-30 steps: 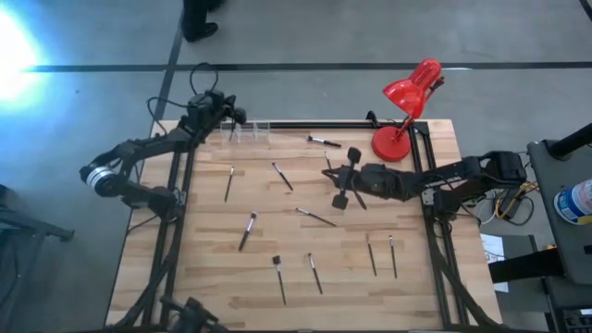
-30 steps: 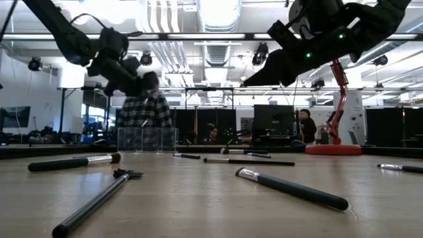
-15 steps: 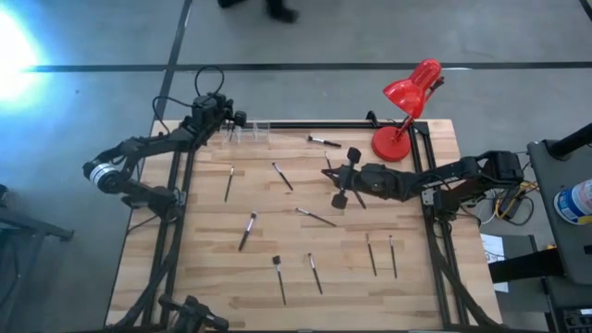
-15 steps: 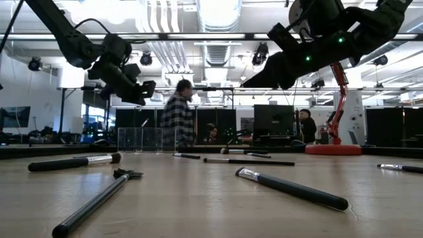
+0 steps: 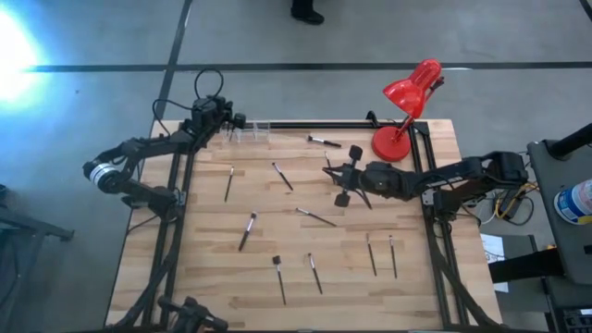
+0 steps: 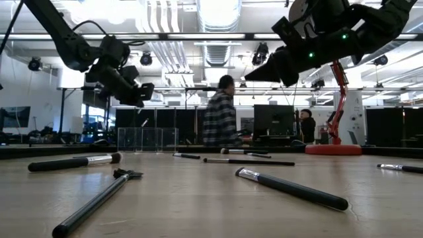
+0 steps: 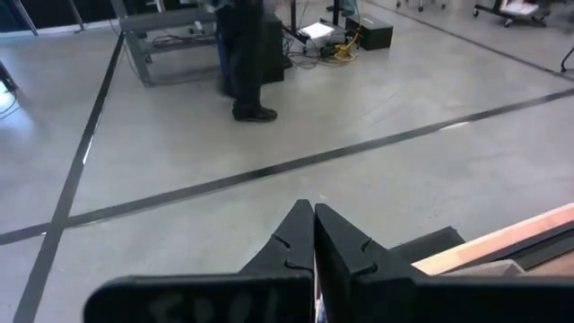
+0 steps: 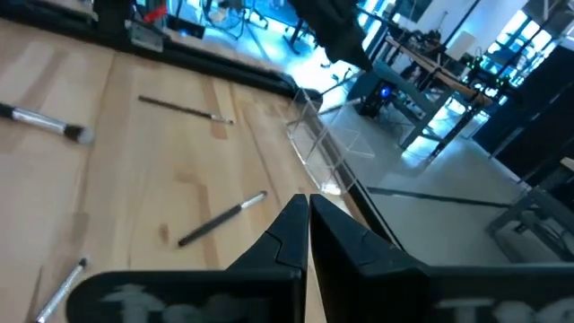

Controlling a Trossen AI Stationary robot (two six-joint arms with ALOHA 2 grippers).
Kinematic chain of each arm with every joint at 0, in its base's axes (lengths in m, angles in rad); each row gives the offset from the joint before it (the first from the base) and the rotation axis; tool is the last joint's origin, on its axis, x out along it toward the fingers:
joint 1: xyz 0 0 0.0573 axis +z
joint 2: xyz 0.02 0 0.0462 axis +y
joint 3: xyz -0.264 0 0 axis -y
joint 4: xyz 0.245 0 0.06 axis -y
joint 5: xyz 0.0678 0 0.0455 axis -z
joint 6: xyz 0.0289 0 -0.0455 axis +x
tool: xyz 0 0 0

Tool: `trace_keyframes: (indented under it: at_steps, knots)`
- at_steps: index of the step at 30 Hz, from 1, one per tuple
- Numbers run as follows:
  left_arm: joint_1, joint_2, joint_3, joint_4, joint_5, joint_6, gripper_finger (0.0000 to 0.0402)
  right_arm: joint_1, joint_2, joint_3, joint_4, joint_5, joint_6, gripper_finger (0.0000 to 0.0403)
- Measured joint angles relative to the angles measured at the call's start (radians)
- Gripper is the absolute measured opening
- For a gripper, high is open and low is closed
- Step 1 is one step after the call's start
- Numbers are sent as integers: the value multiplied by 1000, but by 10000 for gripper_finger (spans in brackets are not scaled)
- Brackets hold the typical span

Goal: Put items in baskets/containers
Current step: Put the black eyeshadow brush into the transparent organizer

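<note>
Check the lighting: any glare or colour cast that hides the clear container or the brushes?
High view: a bright flare washes out the floor at its left edge; the clear container is faint against wood, the brushes clear. Low view: ceiling lights blaze, both arms silhouetted. Right wrist view: blue cast behind the container.

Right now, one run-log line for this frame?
left hand: shut, empty, above clear containers | right hand: shut, empty, raised mid-table | brushes: all loose on table | red lamp: far right corner
</note>
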Motion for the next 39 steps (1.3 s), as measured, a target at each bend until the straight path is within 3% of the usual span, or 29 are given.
trace_keyframes:
  at_steps: [5, 17, 23, 28, 33, 39]
  knots:
    - [1, 0, -39, 80, 0, -3, 0, 3, -30, -1, -2, 0, -5, 8]
    - [1, -9, -41, -18, 4, -32, 40, 10, -45, 1, -1, -2, -1, 8]
    - [0, -122, -22, -115, 12, 19, 43, 10, -45, 0, -10, -2, 17, 8]
    - [-12, -258, -17, -212, 125, -7, 35, 10, -45, 6, -9, -2, 66, 8]
    - [-115, -371, -67, -262, 179, -23, 4, 10, -45, 6, -65, -5, 118, 8]
    - [-375, -420, -199, -148, 174, -21, 1, 25, -45, 7, -189, -7, 242, 8]
